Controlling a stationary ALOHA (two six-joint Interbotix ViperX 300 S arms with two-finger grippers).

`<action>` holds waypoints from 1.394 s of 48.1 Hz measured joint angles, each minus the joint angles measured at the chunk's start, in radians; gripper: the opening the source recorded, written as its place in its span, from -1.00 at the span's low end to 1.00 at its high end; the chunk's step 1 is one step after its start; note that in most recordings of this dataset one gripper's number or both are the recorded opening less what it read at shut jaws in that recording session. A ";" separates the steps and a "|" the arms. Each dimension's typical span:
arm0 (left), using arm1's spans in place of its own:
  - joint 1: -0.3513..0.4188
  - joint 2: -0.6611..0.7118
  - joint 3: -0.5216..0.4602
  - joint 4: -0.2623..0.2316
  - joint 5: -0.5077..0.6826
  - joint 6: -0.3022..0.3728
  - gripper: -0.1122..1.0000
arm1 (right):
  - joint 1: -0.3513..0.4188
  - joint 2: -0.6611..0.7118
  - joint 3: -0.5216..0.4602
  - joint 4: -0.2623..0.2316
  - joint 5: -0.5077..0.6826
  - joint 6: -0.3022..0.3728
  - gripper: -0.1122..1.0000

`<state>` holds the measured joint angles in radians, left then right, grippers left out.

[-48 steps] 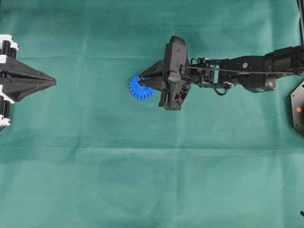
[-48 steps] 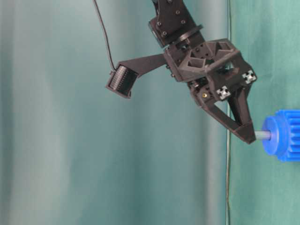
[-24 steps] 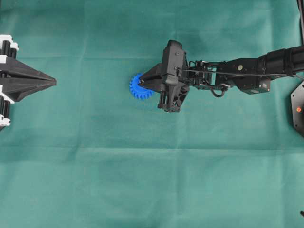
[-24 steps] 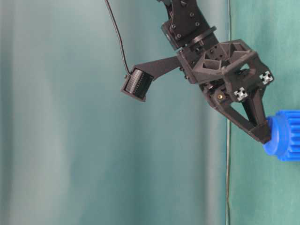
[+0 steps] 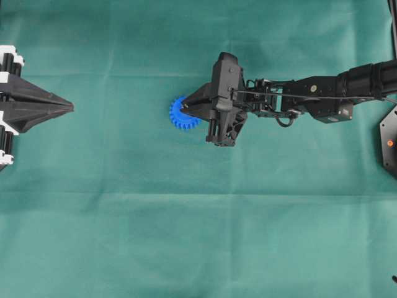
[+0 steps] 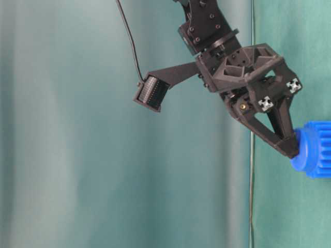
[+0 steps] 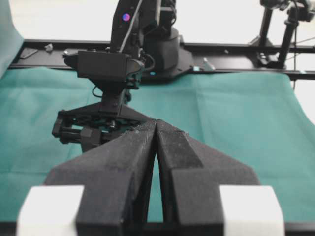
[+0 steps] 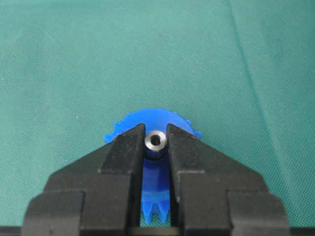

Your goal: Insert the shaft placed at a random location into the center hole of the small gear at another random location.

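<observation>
The small gear (image 5: 179, 118) lies flat on the green cloth at centre, bright blue and toothed. My right gripper (image 5: 184, 107) reaches over it from the right. In the right wrist view the fingertips (image 8: 129, 140) press the shaft (image 8: 156, 141) from both sides, its shiny round end facing up over the gear (image 8: 152, 117). At table level the right gripper (image 6: 294, 151) touches the hub of the gear (image 6: 315, 155) and no bare shaft shows between them. The center hole is hidden under the shaft. My left gripper (image 5: 71, 108) rests shut at the far left, holding nothing.
A black fixture (image 5: 389, 141) sits at the right edge of the cloth. A crease runs across the cloth (image 5: 198, 194) below the gear. In the left wrist view the right arm (image 7: 106, 69) stands beyond the left gripper (image 7: 156, 124), with a black frame rail (image 7: 236, 48) behind.
My right gripper has dropped onto the gear. The bare length of shaft between fingertips and hub a second ago is gone. Nothing has moved over the last half second.
</observation>
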<state>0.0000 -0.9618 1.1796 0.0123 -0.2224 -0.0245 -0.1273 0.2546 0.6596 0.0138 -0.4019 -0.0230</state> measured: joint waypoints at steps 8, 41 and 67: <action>0.000 0.000 0.000 -0.002 0.000 0.002 -0.79 | 0.000 0.000 -0.002 -0.002 -0.008 0.002 0.21; 0.000 0.000 0.000 0.000 0.000 0.000 -0.79 | 0.003 -0.245 0.072 0.000 0.014 0.002 0.77; 0.000 0.000 0.002 -0.002 0.000 0.000 -0.79 | 0.003 -0.634 0.334 0.000 0.034 0.000 0.77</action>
<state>0.0000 -0.9618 1.1812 0.0107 -0.2224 -0.0245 -0.1243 -0.3789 0.9940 0.0138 -0.3682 -0.0230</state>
